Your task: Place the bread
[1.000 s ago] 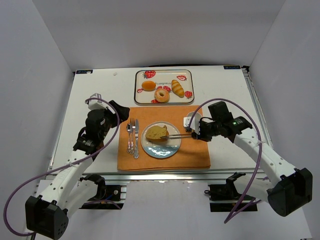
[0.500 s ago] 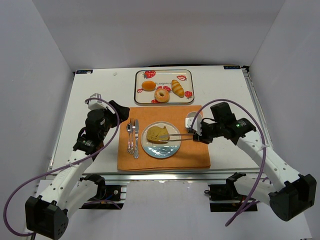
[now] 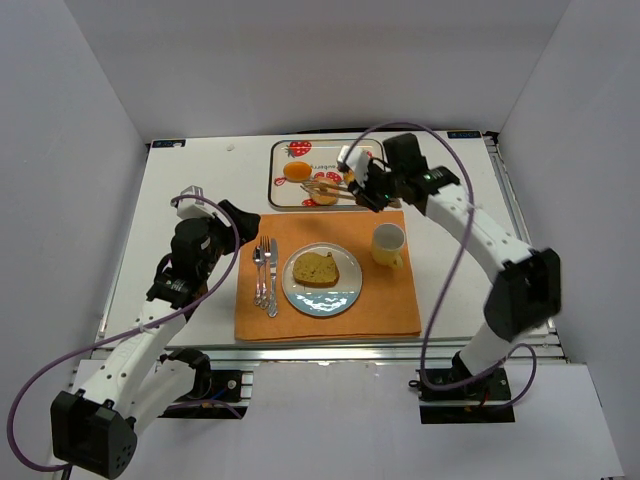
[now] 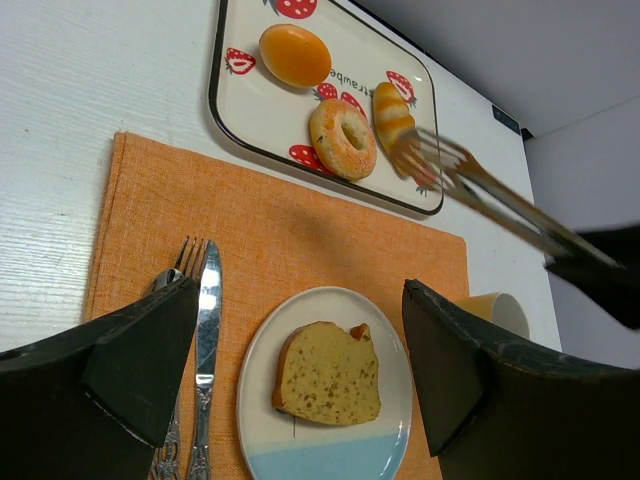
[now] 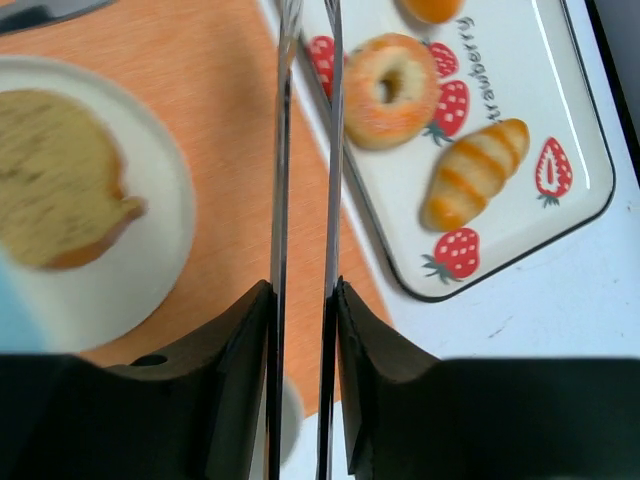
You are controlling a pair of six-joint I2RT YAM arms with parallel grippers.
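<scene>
A slice of yellow bread (image 3: pixel 316 268) lies flat on the white and blue plate (image 3: pixel 325 303), and also shows in the left wrist view (image 4: pixel 330 372) and the right wrist view (image 5: pixel 55 180). My right gripper (image 3: pixel 364 190) is shut on metal tongs (image 3: pixel 325 187), whose tips hang empty over the doughnut (image 3: pixel 323 191) on the tray. The right wrist view shows the tong arms (image 5: pixel 305 150) slightly apart between my pads (image 5: pixel 250 330). My left gripper (image 3: pixel 225 225) is open and empty, to the left of the placemat, looking at the plate (image 4: pixel 330 450).
A strawberry-print tray (image 3: pixel 276 175) at the back holds an orange bun (image 3: pixel 297 171), the doughnut and a croissant (image 3: pixel 355 176). On the orange placemat (image 3: pixel 390 310) lie a fork, knife and spoon (image 3: pixel 265 275) left of the plate and a yellow cup (image 3: pixel 388 243) to its right.
My right gripper has swung with the tongs from the bread on the plate back to the tray. The bread stays on the plate. The left arm has not moved.
</scene>
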